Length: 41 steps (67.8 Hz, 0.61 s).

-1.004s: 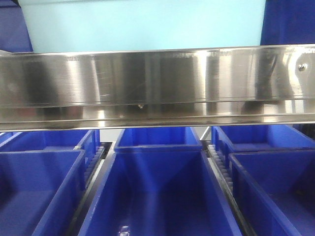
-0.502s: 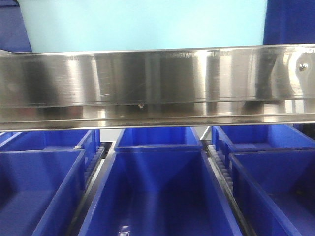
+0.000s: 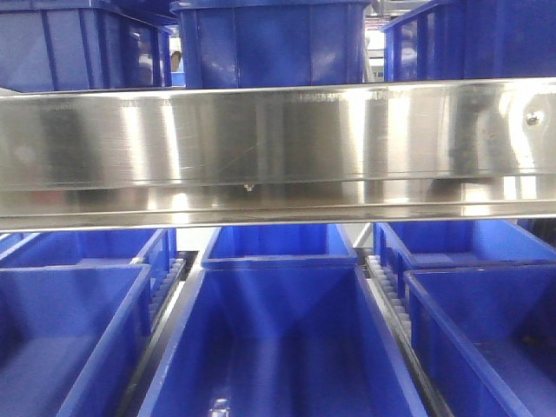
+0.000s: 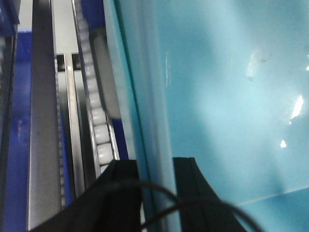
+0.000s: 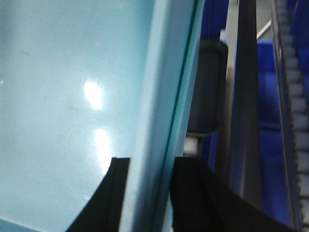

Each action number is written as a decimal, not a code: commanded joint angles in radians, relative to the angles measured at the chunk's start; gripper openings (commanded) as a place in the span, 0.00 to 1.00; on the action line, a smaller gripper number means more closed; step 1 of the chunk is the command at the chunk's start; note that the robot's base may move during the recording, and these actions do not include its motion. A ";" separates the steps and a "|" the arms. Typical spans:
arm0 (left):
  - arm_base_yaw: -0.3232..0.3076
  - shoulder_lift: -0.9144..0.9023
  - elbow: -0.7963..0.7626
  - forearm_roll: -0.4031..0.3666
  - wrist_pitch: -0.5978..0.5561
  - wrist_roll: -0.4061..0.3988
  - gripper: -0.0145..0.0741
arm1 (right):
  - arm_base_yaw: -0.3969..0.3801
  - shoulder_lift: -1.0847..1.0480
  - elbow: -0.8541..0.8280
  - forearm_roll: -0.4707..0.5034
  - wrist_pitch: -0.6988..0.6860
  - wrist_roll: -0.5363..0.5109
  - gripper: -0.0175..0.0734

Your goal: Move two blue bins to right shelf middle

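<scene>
A pale light-blue bin fills the left wrist view (image 4: 217,96) and the right wrist view (image 5: 72,96). My left gripper (image 4: 155,193) is shut on its left wall, one finger inside and one outside. My right gripper (image 5: 149,193) is shut on its right wall in the same way. I cannot tell whether a second pale bin is nested with it. No pale bin shows in the front view. The shelf's broad brushed-steel front rail (image 3: 278,148) crosses that view.
Dark blue crates (image 3: 269,43) stand on the tier behind the rail, and more dark blue crates (image 3: 278,347) lie on the tier below. A roller track (image 4: 94,116) runs beside the bin's left wall. Another roller track (image 5: 294,96) and a grey upright (image 5: 246,96) run to its right.
The pale bin that filled the space above the steel rail has left the front view. The dark blue crates behind it now show.
</scene>
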<state>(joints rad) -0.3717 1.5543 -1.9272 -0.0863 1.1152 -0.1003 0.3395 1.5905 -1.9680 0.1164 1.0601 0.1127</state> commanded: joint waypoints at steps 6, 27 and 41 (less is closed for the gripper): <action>-0.001 -0.040 -0.027 -0.043 -0.042 0.016 0.04 | -0.006 -0.020 -0.045 -0.015 -0.066 -0.008 0.02; -0.001 -0.040 -0.027 -0.043 -0.042 0.016 0.04 | -0.006 -0.018 -0.045 -0.015 -0.066 -0.008 0.02; -0.001 -0.040 -0.027 -0.043 -0.042 0.016 0.04 | -0.006 -0.018 -0.045 -0.015 -0.066 -0.008 0.02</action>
<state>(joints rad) -0.3717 1.5427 -1.9359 -0.0863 1.1195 -0.1043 0.3395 1.5882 -1.9952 0.1164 1.0796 0.1109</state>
